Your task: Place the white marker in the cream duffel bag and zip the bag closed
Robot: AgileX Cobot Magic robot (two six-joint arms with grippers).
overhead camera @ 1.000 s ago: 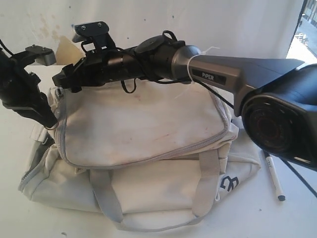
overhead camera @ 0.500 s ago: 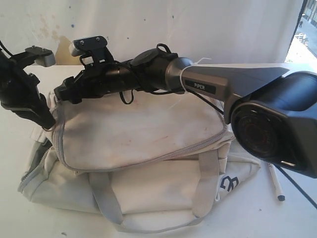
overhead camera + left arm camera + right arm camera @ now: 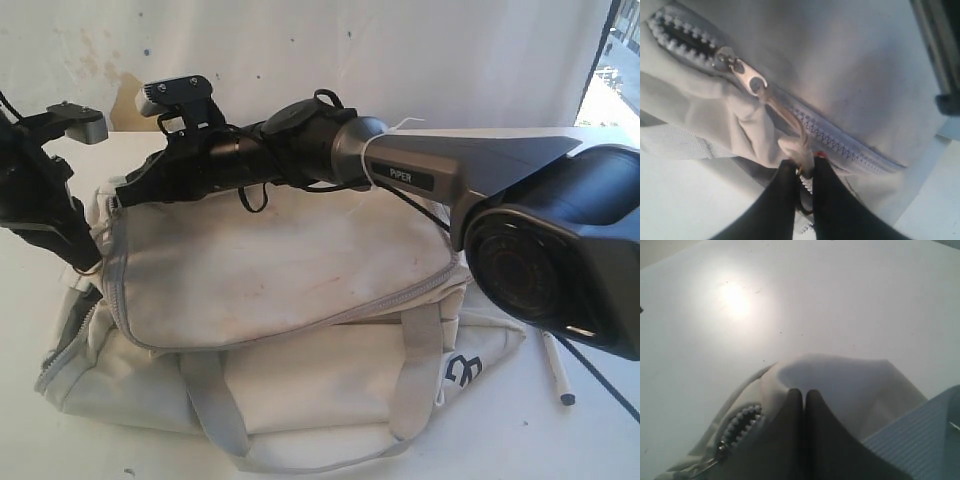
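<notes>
- Your left pincer (image 3: 804, 172) is nearly closed, its two dark fingers pinching the end of the pale zipper pull (image 3: 785, 117).
- The pull runs taut from that pincer up to the metal slider (image 3: 742, 75), which sits on the bag's (image 3: 280, 260) zipper a short way beyond the fingertips.
- Past the slider, away from the left pincer, the teeth stand apart with dark lining showing between them. On the pincer's side of the slider the teeth are meshed.
- Your right pincer (image 3: 803, 392) is squeezed fully together, with no gap between its fingers, and a raised fold of the bag's cream cloth sits right at its tips, pinched there.
- A short run of zipper teeth (image 3: 742, 421) lies just beside the right pincer's fingers, and a ribbed grey strap (image 3: 912, 440) shows close on their other side.
- In the exterior view the right arm reaches across the top of the bag, so the right pincer is at the bag's end corner, near and above the left pincer.
- The marker (image 3: 556, 372) is not in the bag. It lies on the desk (image 3: 520, 445), well apart from both pincers, beyond the bag's opposite end and beside the right arm's base.
- The bag rests on the desk under both pincers, its flap smudged, with a dark logo (image 3: 463, 372) on the side nearest the marker.
</notes>
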